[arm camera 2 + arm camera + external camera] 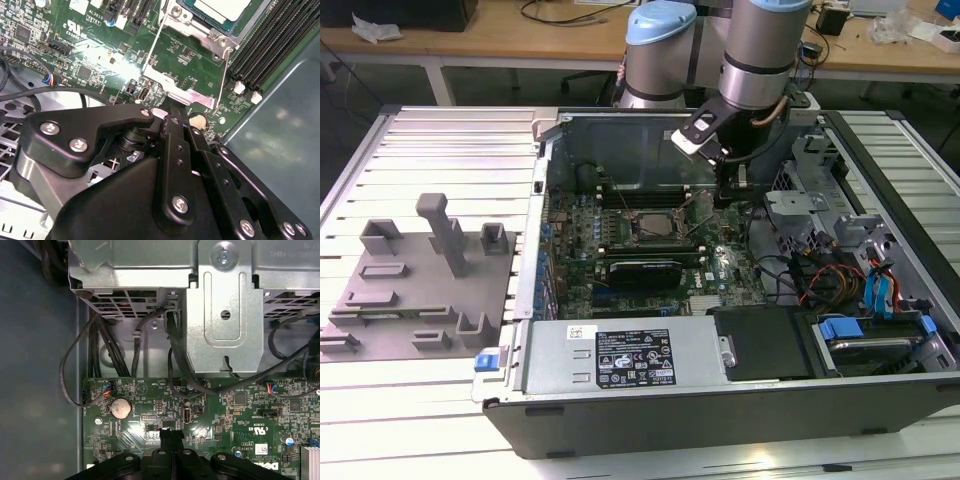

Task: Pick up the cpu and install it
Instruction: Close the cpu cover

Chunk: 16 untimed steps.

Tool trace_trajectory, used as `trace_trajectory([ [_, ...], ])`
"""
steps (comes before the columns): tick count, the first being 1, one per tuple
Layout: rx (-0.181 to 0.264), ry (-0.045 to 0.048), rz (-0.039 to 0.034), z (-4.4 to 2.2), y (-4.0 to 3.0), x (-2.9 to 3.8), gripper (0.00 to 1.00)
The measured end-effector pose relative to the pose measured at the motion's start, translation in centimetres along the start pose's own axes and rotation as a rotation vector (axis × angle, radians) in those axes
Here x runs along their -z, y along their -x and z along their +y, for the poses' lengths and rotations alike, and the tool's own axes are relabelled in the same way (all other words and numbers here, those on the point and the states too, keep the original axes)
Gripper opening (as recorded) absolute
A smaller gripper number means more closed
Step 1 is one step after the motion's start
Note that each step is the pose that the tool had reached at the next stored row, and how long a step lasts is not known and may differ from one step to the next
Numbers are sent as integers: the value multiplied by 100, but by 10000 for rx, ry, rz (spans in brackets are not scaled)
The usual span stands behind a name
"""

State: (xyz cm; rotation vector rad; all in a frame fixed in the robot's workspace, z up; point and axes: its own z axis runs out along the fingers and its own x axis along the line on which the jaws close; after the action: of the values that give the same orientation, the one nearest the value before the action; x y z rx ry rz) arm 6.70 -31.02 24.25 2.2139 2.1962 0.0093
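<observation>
Fig. 1. My arm: silver-grey cylindrical tubes, with a pale blue joint cap and a black ring low on the wrist segment. A white-and-black camera block sits beside the wrist, and a pale cable loops past it. My gripper: matte black links, pinned with bright round-headed silver screws.

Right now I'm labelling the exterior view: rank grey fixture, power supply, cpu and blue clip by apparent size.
1. grey fixture
2. power supply, not far behind
3. cpu and blue clip: look alike, and the clip sits nearer, so unranked.
</observation>
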Motion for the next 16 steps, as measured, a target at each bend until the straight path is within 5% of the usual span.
trace_trajectory([
  [7, 0, 0, 2, -19, -10, -1, 11],
  [16, 0, 0, 1, -134, -26, 2, 11],
])
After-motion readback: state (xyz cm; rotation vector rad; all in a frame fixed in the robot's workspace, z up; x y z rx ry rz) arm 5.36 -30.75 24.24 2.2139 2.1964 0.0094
